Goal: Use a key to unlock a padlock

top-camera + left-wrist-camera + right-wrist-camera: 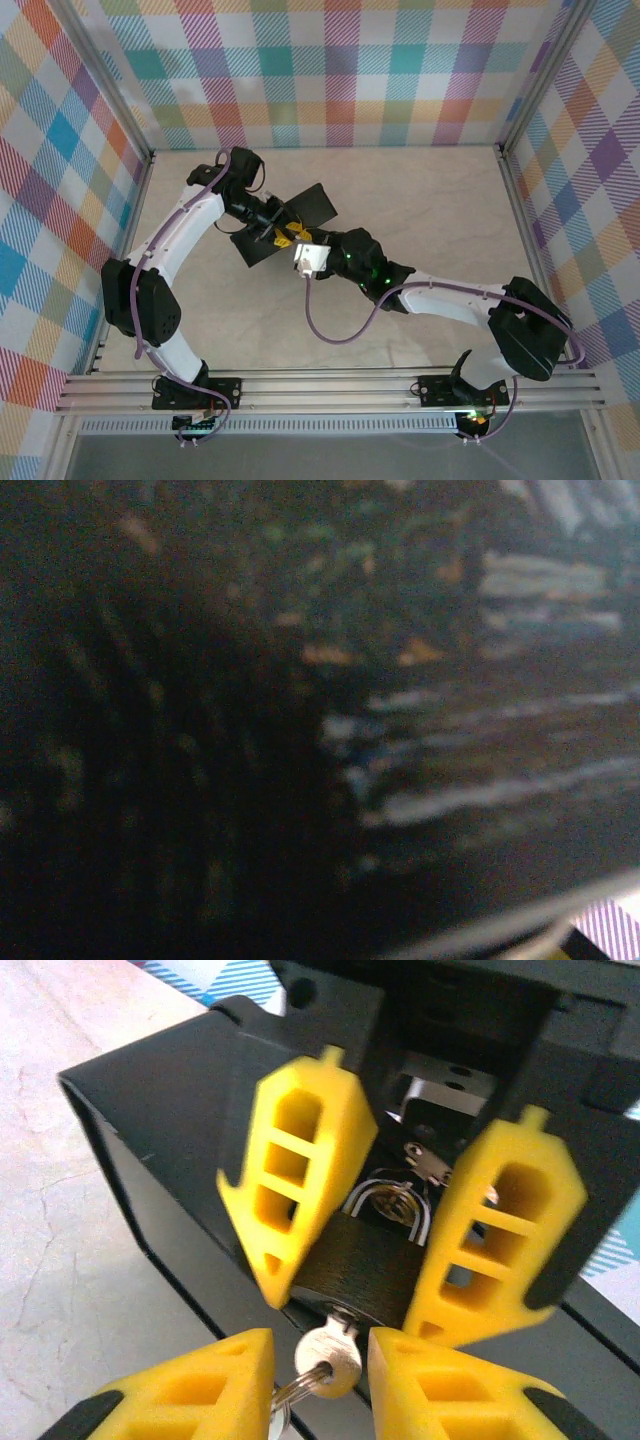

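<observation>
Closest in the right wrist view, the right gripper (322,1390) has its yellow jaws narrowly apart on either side of the head of the key (333,1355); I cannot tell whether they pinch it. On the pale marbled surface (420,200) sits the black box (160,1160). The left gripper (350,1310) has its jaws closed on the dark padlock (365,1260) at the box's front. The key is in the keyhole on the padlock's underside.

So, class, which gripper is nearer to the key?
Right. The right gripper has a finger on either side of the key, which sits in the keyhole of the padlock; contact is unclear. The left gripper clamps the padlock body, just beyond the key.
</observation>
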You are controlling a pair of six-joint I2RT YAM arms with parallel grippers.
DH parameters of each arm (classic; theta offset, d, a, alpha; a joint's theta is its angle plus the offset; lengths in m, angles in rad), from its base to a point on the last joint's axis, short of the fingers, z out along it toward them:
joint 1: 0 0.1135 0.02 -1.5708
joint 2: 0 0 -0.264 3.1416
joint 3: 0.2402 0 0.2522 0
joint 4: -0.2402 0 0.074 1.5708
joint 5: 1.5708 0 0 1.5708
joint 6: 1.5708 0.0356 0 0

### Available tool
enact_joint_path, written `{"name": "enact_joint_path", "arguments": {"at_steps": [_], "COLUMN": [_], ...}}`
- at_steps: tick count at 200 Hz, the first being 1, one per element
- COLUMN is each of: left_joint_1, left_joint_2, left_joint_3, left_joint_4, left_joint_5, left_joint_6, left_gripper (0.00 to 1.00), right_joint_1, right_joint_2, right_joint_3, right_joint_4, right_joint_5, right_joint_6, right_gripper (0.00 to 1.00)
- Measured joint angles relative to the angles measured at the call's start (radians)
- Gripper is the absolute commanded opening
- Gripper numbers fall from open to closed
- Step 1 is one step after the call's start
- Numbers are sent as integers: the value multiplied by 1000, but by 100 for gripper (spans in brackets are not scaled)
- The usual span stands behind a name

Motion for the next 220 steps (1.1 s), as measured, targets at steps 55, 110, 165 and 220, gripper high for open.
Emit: {"name": "enact_joint_path", "arguments": {"at_steps": [55,110,165,220], "left_joint_1": [1,1,10,11], "left_joint_2": [0,0,0,0], "left_joint_3": [-5,-5,-5,-5], "left_joint_4": [18,18,21,22], "left_joint_5": [7,7,1,-4], "left_joint_6": [-4,-22,-22,-24], "left_gripper": [0,0,0,0], "right_joint_1": [-15,-15,-15,-16], "right_joint_2": [19,34,62,64], "right_joint_3": [0,0,28,38], "right_joint_4": [16,24,26,6], "right_joint_5": [-6,-10,0,6], "right_joint_6": [18,21,22,64], "right_gripper": [29,28,16,8]}}
